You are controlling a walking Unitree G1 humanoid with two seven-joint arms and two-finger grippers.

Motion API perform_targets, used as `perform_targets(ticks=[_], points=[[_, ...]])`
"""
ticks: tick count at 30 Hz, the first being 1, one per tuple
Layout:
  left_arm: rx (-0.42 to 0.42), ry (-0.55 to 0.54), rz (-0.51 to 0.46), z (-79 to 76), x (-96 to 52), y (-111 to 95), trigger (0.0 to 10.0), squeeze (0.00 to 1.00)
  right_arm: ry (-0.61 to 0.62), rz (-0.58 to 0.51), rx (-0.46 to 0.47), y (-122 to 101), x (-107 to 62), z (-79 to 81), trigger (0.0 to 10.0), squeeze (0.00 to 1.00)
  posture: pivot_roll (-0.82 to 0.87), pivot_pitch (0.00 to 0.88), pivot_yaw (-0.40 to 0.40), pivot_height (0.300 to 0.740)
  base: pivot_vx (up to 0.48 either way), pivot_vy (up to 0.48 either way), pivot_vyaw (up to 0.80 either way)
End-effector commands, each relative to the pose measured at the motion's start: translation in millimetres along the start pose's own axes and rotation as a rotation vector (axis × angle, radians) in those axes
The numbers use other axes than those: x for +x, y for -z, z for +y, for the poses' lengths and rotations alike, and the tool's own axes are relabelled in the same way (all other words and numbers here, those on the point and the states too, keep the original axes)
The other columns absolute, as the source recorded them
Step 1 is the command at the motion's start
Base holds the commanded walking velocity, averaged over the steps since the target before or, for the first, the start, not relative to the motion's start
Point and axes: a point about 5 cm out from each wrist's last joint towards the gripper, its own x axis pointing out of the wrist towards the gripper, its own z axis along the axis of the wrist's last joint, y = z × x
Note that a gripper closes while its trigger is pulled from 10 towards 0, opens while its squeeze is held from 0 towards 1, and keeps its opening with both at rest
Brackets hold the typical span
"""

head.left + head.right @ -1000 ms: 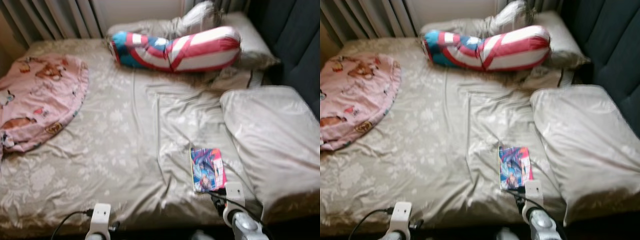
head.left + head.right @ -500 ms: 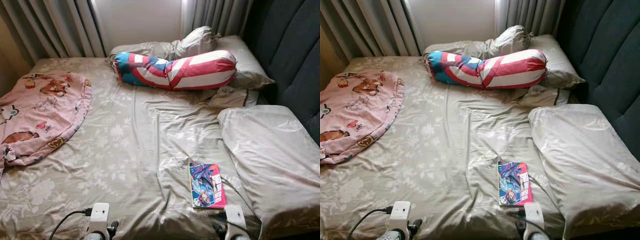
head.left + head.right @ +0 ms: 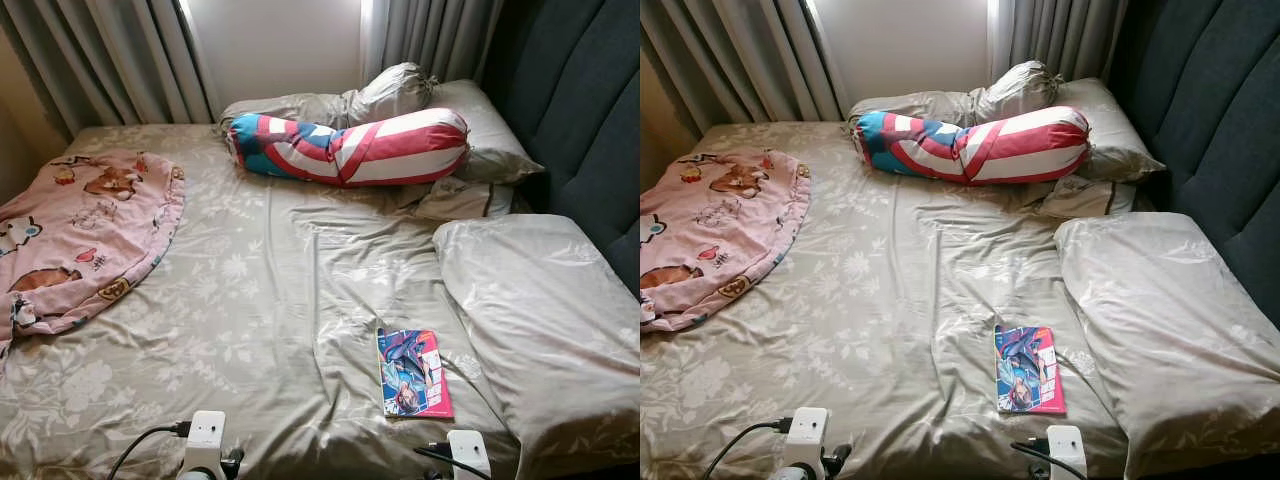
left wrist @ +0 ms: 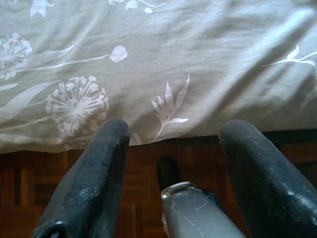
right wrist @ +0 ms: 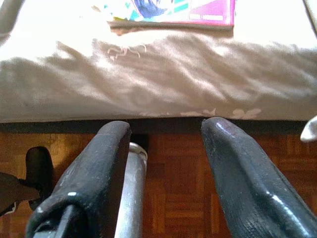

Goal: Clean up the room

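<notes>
The robot stands at the long side of the bed (image 3: 270, 300), and the thing that most clearly needs tidying is the comic book (image 3: 413, 371). It lies flat on the grey flowered sheet, near the side edge of the bed, just beside the big grey pillow (image 3: 540, 310) and well apart from the striped bolster (image 3: 350, 148) at the far side.

To do this step well, I think the right arm should do the work, because the comic book is on its side. The book is thin and lies flat on soft cloth (so there is no edge standing up to catch). It is better to come low from the bed edge, slide one finger under the near short edge, press a little into the mattress and pinch the cover and pages together. Pinching the sheet with it is the risk.

The right end effector (image 5: 166, 163) is released, its two black fingers spread apart and holding nothing. It hangs above the level of the bed edge, over the wooden floor (image 5: 183, 198); the comic book is beyond it and lower, on top of the mattress. The left end effector (image 4: 173, 168) is released too and idle, above the level of the same bed edge. The pink cartoon blanket (image 3: 80, 230) lies at the left side of the bed.
</notes>
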Motion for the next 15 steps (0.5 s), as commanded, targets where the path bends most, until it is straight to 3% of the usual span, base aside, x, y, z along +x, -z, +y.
perform_targets(ticks=[1,6,9,11,15], points=[[0.005,-0.012,0.024,3.5,-1.0,5,10.0,0.00,0.003,0.012,-0.005,3,-0.8,-3.3,10.0,0.00,-0.10,0.044,-0.004,0.740,0.000,0.000,0.00],[0.003,-0.017,0.023,4.4,-0.8,4,10.0,0.00,0.012,0.034,-0.054,12,-4.2,-12.8,10.0,0.00,-0.10,0.044,-0.004,0.740,0.000,0.000,0.00],[-0.009,-0.019,0.026,4.1,-0.7,4,10.0,0.00,0.019,0.056,-0.050,22,-7.5,-19.0,10.0,0.00,-0.10,0.044,-0.004,0.740,0.000,0.000,0.80],[-0.008,-0.021,0.027,4.1,-0.7,4,10.0,0.00,0.021,0.068,-0.039,26,-8.5,-20.8,10.0,0.00,-0.10,0.044,-0.004,0.740,0.000,0.334,0.80],[-0.003,-0.025,0.028,4.6,-0.7,4,10.0,0.00,0.036,0.087,-0.011,34,-11.2,-24.3,10.0,0.00,-0.10,0.041,-0.006,0.740,0.000,0.415,0.00]])
